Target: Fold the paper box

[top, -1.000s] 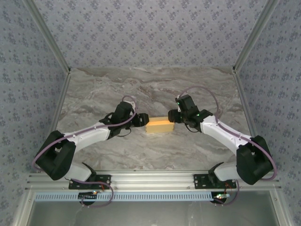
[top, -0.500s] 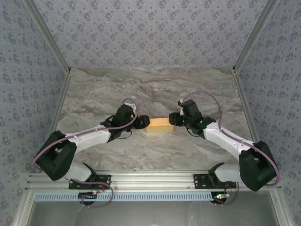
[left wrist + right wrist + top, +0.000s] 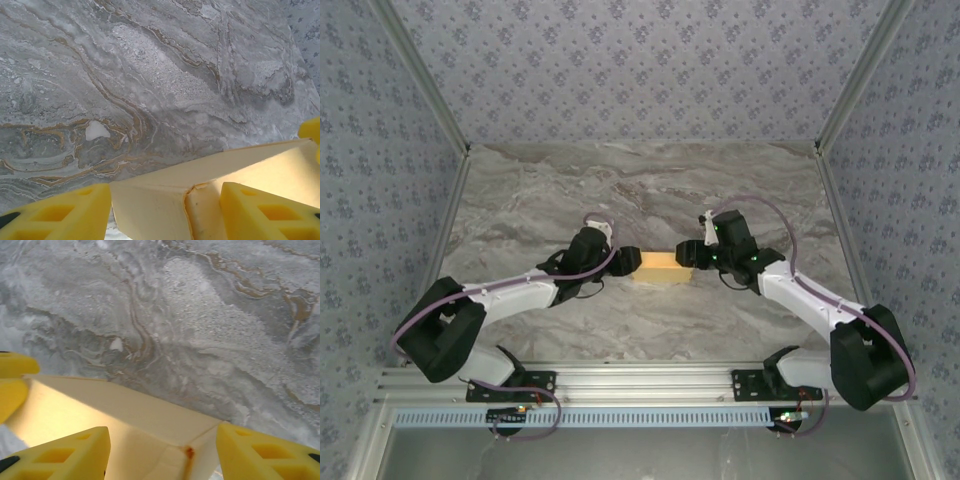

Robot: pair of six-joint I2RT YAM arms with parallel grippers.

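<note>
The paper box [image 3: 660, 264] is a small yellow-orange rectangular box lying on the marble table [image 3: 650, 190], mid-table between both arms. My left gripper [image 3: 630, 262] is open at the box's left end. In the left wrist view the box's corner and end face [image 3: 150, 205] sit between the yellow fingers [image 3: 55, 212], with the near end flap's seam slightly gapped. My right gripper [image 3: 688, 255] is open at the box's right end. In the right wrist view the box's corner [image 3: 125, 415] lies between its fingers [image 3: 270, 450].
Grey-veined marble [image 3: 150, 75] stretches beyond the box toward patterned walls [image 3: 640, 70]. An aluminium rail [image 3: 640, 380] runs along the near edge by the arm bases. The opposite gripper's yellow fingertip [image 3: 15, 370] shows at the box's far end.
Both grippers are still at the box's ends. The left gripper and the box shifted slightly right; the right wrist turned slightly.
</note>
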